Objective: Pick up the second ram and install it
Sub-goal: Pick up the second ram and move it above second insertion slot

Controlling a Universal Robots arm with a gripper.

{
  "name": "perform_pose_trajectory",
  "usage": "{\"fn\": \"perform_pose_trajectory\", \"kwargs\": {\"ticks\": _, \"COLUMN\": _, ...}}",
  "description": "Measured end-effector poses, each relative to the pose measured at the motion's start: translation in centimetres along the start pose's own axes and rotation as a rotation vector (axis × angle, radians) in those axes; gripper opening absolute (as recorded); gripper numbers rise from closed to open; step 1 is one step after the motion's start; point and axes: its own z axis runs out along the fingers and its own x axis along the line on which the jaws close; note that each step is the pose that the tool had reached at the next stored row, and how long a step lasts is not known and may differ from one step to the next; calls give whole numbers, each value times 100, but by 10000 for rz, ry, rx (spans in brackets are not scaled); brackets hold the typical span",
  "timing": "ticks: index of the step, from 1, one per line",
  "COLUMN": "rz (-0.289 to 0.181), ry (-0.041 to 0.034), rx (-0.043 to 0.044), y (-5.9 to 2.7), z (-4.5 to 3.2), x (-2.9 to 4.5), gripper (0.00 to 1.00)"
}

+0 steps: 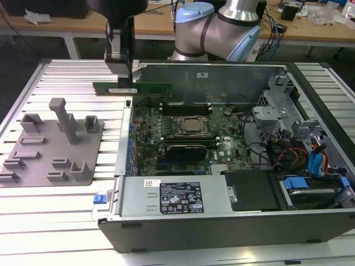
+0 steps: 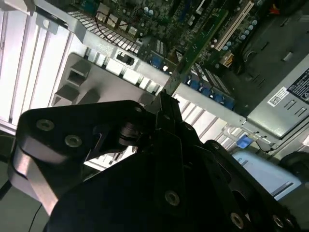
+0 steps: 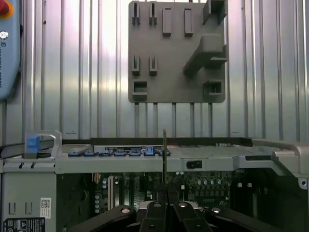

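1. The black fingers (image 3: 153,217) of the gripper (image 1: 126,83) are clamped on the long, narrow green circuit-board stick, the second ram (image 1: 145,88). In the first wrist view the stick runs edge-on straight out from between them, a grip that looks meant to keep it square for a slot.
2. At the exterior view's left, the flat grey plastic holder plate (image 1: 39,160) lies on the silver slatted metal table (image 1: 72,75). Its upright blocks seem shaped to stand parts on edge for an easy pinch. The ram is well apart from it.
3. Further right, the ram hangs level in the air across the left wall of the open grey metal computer case (image 1: 222,77). One end is outside the wall and the other is over the interior, and only the fingers touch it.
4. Inside, the green motherboard (image 1: 145,130) lies face up, so it can be reached from above. Long dark slots (image 1: 183,105) run beside the square metal processor socket (image 1: 191,126). The ram is above and short of them, and by my judgement it is not yet seated.
5. Farthest right, the grey metal drive cage (image 1: 280,94) and the loose red and black cables (image 1: 280,158) sit well apart from the ram.
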Motion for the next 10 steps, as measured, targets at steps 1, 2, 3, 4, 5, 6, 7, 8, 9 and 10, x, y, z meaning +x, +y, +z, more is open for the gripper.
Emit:
{"fn": "perform_pose_trajectory", "kwargs": {"ticks": 1, "rz": 1, "ry": 0, "rx": 0, "y": -27, "z": 0, "x": 0, "gripper": 9}}
{"fn": "perform_pose_trajectory", "kwargs": {"ticks": 2, "rz": -1, "ry": 0, "rx": 0, "y": -138, "z": -1, "x": 0, "gripper": 9}}
{"fn": "perform_pose_trajectory", "kwargs": {"ticks": 3, "rz": 1, "ry": -1, "rx": 0, "y": -188, "z": 2, "x": -1, "gripper": 9}}
{"fn": "perform_pose_trajectory", "kwargs": {"ticks": 4, "rz": 0, "ry": 0, "rx": -7, "y": -302, "z": 8, "x": -1, "gripper": 9}}
{"fn": "perform_pose_trajectory", "kwargs": {"ticks": 5, "rz": 1, "ry": -1, "rx": -13, "y": -368, "z": 16, "x": -1, "gripper": 9}}
{"fn": "perform_pose_trajectory", "kwargs": {"ticks": 6, "rz": 2, "ry": 0, "rx": -15, "y": -421, "z": 30, "x": 0, "gripper": 9}}
{"fn": "perform_pose_trajectory", "kwargs": {"ticks": 7, "rz": 0, "ry": 0, "rx": -16, "y": -480, "z": 54, "x": -1, "gripper": 9}}
{"fn": "perform_pose_trajectory", "kwargs": {"ticks": 8, "rz": 2, "ry": 0, "rx": -15, "y": -550, "z": 82, "x": -2, "gripper": 9}}
{"fn": "perform_pose_trajectory", "kwargs": {"ticks": 9, "rz": 1, "ry": -1, "rx": -15, "y": -663, "z": 115, "x": -4, "gripper": 9}}
{"fn": "perform_pose_trajectory", "kwargs": {"ticks": 10, "rz": 1, "ry": 0, "rx": -16, "y": -745, "z": 138, "x": -6, "gripper": 9}}
